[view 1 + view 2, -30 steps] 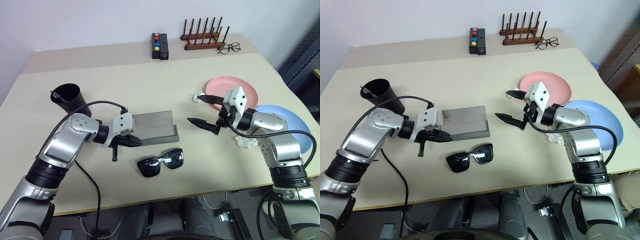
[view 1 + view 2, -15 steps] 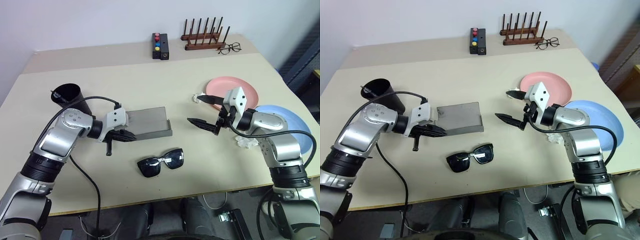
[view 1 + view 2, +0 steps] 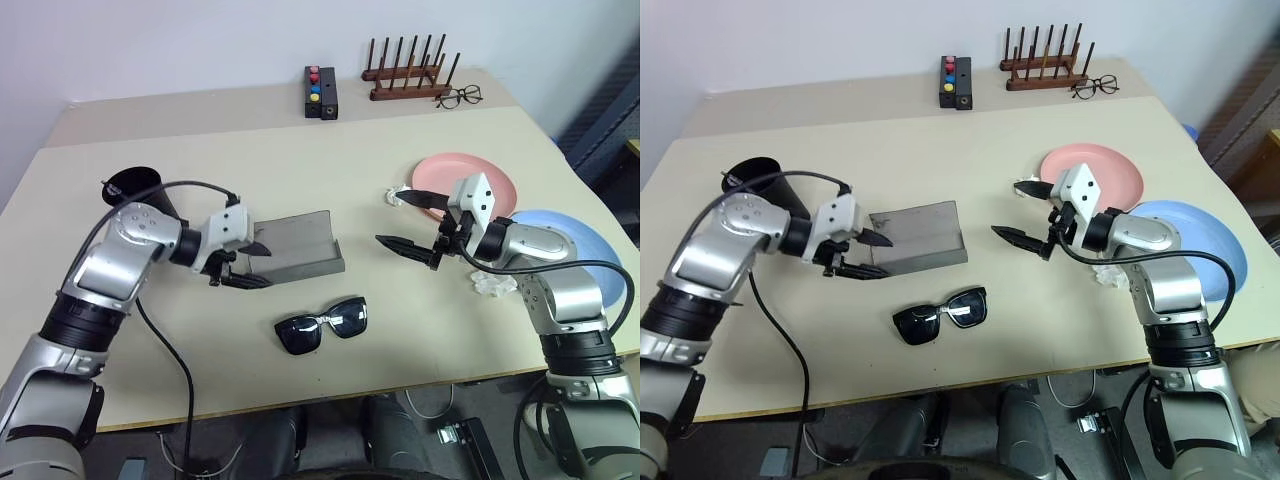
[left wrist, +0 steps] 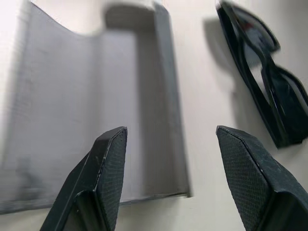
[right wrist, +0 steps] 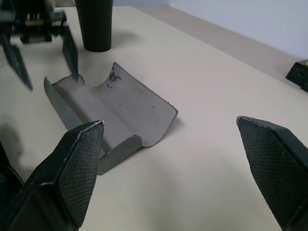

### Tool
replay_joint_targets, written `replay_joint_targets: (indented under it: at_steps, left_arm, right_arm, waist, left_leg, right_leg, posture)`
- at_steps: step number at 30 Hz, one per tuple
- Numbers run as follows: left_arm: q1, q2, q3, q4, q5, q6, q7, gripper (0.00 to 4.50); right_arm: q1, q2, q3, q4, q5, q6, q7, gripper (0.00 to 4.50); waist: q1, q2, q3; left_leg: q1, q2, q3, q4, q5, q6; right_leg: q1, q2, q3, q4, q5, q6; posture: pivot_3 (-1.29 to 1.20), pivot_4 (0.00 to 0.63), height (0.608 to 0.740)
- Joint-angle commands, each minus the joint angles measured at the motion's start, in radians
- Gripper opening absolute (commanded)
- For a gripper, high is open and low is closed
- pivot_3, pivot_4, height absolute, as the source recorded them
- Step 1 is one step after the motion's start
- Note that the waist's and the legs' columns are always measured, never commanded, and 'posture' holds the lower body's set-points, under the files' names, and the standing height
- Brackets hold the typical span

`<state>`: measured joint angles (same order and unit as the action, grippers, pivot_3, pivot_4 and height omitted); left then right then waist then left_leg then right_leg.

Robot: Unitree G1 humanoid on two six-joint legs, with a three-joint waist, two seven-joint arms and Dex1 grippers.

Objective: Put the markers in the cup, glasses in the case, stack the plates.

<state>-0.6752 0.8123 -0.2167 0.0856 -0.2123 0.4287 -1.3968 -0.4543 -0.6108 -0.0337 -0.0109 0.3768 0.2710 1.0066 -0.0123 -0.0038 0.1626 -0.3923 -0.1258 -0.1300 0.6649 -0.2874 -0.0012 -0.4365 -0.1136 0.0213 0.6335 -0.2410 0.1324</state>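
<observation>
**Open tabletop between the two claws**

Bare table [image 3: 300,170] lies between the left gripper [image 3: 252,264] and the right gripper [image 3: 405,221], the left part open, the right spread wide. The open case [image 3: 295,252] sits just beyond the left claw's tips; the sunglasses [image 3: 322,324] lie nearer the robot, beside it.

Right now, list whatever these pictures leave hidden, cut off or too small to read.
- The cup: its lower part is behind the left arm in the left eye view; what is inside cannot be made out.
- The blue plate: partly covered by the right arm.
- The white crumpled bits beside it: too small to identify.
- The sunglasses: cut off by the left wrist view's edge.
</observation>
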Motion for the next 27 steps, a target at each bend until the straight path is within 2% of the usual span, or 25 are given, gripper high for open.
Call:
replay_joint_targets:
  at_steps: [1, 6, 13, 27]
  left_arm:
    - [-0.070, 0.036, 0.011, 0.012, -0.062, 0.070, -0.109, 2.97]
    - [-0.115, 0.058, -0.062, 0.012, -0.074, 0.086, -0.216, 2.97]
    - [-0.125, -0.030, -0.192, 0.025, -0.045, 0.036, -0.218, 2.97]
    - [-0.135, -0.142, -0.263, 0.040, -0.022, 0.026, -0.218, 2.97]
  right_arm:
    - [-0.021, -0.023, -0.035, -0.008, 0.016, -0.007, 0.004, 4.50]
    - [-0.017, -0.026, -0.046, 0.007, 0.011, -0.012, 0.004, 4.50]
    - [0.004, -0.035, -0.062, 0.006, 0.012, -0.016, -0.002, 4.50]
    - [0.025, -0.046, -0.076, -0.004, 0.012, -0.009, -0.004, 4.50]
  waist:
    - [-0.001, 0.000, 0.000]
    - [-0.001, 0.000, 0.000]
    - [0.000, 0.000, 0.000]
    - [0.001, 0.000, 0.000]
  left_leg:
    - [0.000, 0.000, 0.000, 0.000, 0.000, 0.000]
    - [0.000, 0.000, 0.000, 0.000, 0.000, 0.000]
    - [0.000, 0.000, 0.000, 0.000, 0.000, 0.000]
    - [0.000, 0.000, 0.000, 0.001, 0.000, 0.000]
  right_leg:
    - [0.000, 0.000, 0.000, 0.000, 0.000, 0.000]
    - [0.000, 0.000, 0.000, 0.000, 0.000, 0.000]
    - [0.000, 0.000, 0.000, 0.000, 0.000, 0.000]
    - [0.000, 0.000, 0.000, 0.000, 0.000, 0.000]
  posture:
    - [0.00, 0.150, 0.740]
    - [0.00, 0.150, 0.740]
    - [0.00, 0.150, 0.740]
    - [0.00, 0.150, 0.740]
